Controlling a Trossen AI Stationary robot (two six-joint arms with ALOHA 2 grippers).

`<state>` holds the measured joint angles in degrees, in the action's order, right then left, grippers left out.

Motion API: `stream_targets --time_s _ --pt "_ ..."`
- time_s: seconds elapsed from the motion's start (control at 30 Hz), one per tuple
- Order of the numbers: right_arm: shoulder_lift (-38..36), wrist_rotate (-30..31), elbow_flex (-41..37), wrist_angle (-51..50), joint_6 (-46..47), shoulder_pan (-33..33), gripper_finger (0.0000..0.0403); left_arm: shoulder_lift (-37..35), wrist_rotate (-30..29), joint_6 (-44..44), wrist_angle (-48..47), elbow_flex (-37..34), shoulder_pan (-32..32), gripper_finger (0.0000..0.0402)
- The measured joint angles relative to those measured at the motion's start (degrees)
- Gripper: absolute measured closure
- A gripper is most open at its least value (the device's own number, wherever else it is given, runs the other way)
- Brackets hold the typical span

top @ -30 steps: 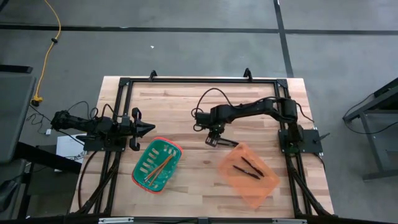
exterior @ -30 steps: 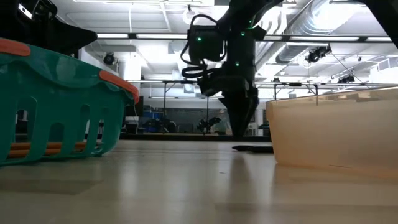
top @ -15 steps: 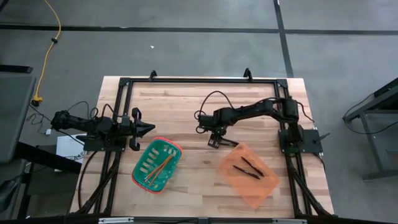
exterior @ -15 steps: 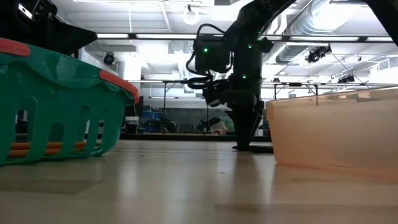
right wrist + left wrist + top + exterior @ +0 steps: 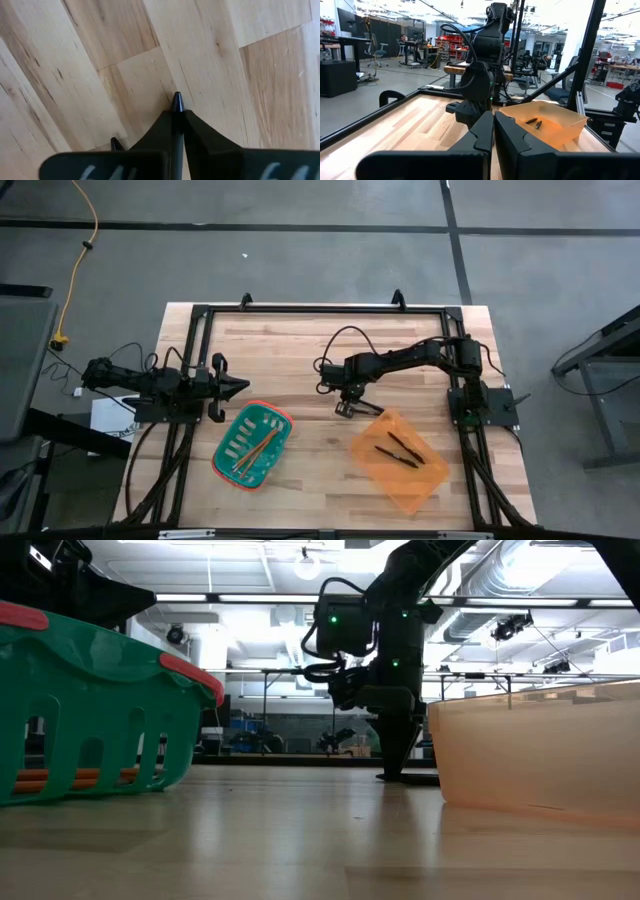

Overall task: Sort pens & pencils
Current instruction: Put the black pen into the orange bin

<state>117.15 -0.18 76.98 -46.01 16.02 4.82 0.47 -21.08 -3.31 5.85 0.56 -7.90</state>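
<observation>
One dark pen [image 5: 366, 411] lies on the wooden table just beyond the orange bin's [image 5: 398, 462] far corner. My right gripper [image 5: 345, 408] stands over the pen's left end, pointing down and shut on it. The low view shows its fingertips [image 5: 392, 772] at table height beside the bin wall [image 5: 530, 755]. Two more pens [image 5: 398, 448] lie inside the bin. Orange pencils [image 5: 258, 448] lie in the green basket [image 5: 253, 443]. My left gripper [image 5: 238, 385] waits shut at the table's left side, above the basket's far edge. My right gripper pinches the pen between its two fingers, coming from above and pointing down. The pen's dark tip [image 5: 176, 101] sticks out just past the shut fingertips. The rest of the pen [image 5: 410, 778] lies flat on the table toward the bin.
A black metal frame [image 5: 320, 310] runs around the table's edges. Bare wood lies between basket and bin and across the far half of the table. The bin's tall wall stands right beside my right gripper.
My right gripper has come down to the tabletop, shifting slightly toward the bin, and its fingers have closed on the pen. The pen still lies on the table.
</observation>
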Motion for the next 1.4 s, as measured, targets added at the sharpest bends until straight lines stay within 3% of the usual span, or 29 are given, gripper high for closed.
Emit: stream_targets --time_s 0.13,0.23,0.47,0.87,1.07,1.4 --pt "-0.1 0.5 1.8 -3.0 0.0 0.4 0.0384 0.0 0.0 0.0 0.0 0.0 0.0 0.0397" --pt "0.4 2.7 5.2 -11.4 -1.3 0.8 0.0394 0.0 0.0 0.0 0.0 0.0 0.0 0.0396" --pt "0.3 7.1 17.7 -23.6 -1.0 1.6 0.0396 0.0 0.0 0.0 0.0 0.0 0.0 0.0396" --pt "-0.1 3.2 38.1 -44.3 11.1 -2.2 0.0397 0.0 0.0 0.0 0.0 0.0 0.0 0.0396" --pt "-1.6 -1.6 38.3 -44.4 13.8 -6.8 0.0396 0.0 0.0 0.0 0.0 0.0 0.0 0.0396" --pt "-2.6 2.0 38.3 -44.0 18.5 -14.7 0.0396 0.0 0.0 0.0 0.0 0.0 0.0 0.0396"
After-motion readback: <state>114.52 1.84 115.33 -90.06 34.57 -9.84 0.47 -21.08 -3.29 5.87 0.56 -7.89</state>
